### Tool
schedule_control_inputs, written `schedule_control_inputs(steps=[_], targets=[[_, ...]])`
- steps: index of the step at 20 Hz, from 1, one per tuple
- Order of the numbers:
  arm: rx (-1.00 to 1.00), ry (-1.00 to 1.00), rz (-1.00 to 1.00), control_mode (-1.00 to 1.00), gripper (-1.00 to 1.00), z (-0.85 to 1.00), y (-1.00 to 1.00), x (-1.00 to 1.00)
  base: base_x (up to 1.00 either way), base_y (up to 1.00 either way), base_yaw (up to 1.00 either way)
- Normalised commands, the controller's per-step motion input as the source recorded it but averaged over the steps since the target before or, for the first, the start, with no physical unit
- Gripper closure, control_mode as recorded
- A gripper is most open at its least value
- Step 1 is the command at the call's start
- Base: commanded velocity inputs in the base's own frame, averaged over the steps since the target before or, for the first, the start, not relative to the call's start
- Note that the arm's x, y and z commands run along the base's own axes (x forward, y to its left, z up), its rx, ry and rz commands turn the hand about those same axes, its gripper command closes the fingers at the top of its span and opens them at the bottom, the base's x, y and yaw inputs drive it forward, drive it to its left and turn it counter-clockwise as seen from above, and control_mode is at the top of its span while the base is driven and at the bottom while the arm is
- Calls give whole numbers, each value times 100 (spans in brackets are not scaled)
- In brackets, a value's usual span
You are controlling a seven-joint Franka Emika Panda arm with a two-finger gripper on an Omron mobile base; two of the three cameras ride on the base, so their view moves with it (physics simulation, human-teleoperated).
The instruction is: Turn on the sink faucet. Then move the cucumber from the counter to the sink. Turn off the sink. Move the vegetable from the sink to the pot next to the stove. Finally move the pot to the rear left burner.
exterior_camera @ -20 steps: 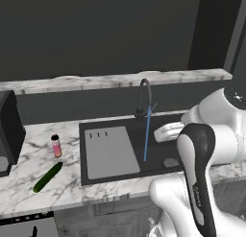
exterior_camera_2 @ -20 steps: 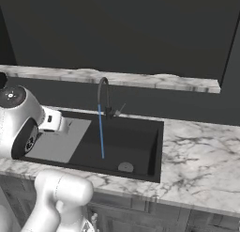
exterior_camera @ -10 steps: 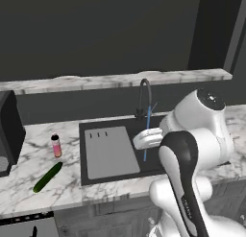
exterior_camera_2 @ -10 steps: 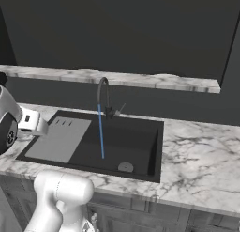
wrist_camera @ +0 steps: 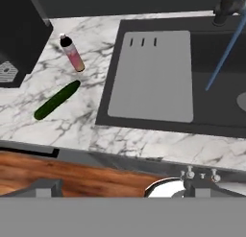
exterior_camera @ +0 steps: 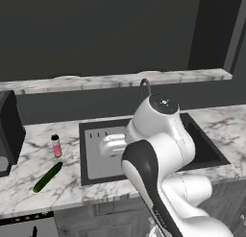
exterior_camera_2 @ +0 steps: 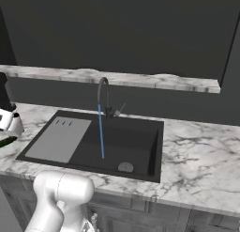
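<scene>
The gripper (exterior_camera: 104,146) hung over the drainboard (wrist_camera: 151,77) with nothing between its fingers. The fingertips themselves were not plain in any view, so I judged them spread wide and empty.

In the hand view the cucumber (wrist_camera: 57,100) lay at left centre on the counter (wrist_camera: 86,130), slanted, with its near end lower left and its far end upper right. It was well apart from the sink (wrist_camera: 144,121) rim and near a pink bottle (wrist_camera: 72,53), which stood upright just above its far end without touching it. A black appliance (wrist_camera: 19,34) filled the upper left corner.

A blue stream (exterior_camera_2: 101,132) fell from the faucet (exterior_camera_2: 104,92) into the basin, so the tap step looked done and the cucumber was next.

The cucumber should be light and stiff, with a smooth, rounded skin that could roll or slip out of a pinch. I would take it at the middle, fingers set across its length, so it hangs level. A grip near the upper end would risk knocking over the bottle. It will be wetter and more slippery after the sink.
</scene>
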Motion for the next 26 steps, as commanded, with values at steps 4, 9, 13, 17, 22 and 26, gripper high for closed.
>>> schedule_control_inputs(steps=[4,9,13,17,22,26], targets=[[0,7,-12,-100,-100,-9,62,0,0,0,0],[0,6,-10,-100,-100,-13,57,0,0,0,0],[0,4,-9,-100,-100,-22,49,0,0,0,0],[0,0,-8,-100,-100,-22,35,5,0,0,0],[0,0,-5,-100,-100,-27,25,15,0,0,0],[1,0,-2,-100,-100,-26,19,27,0,0,0]])
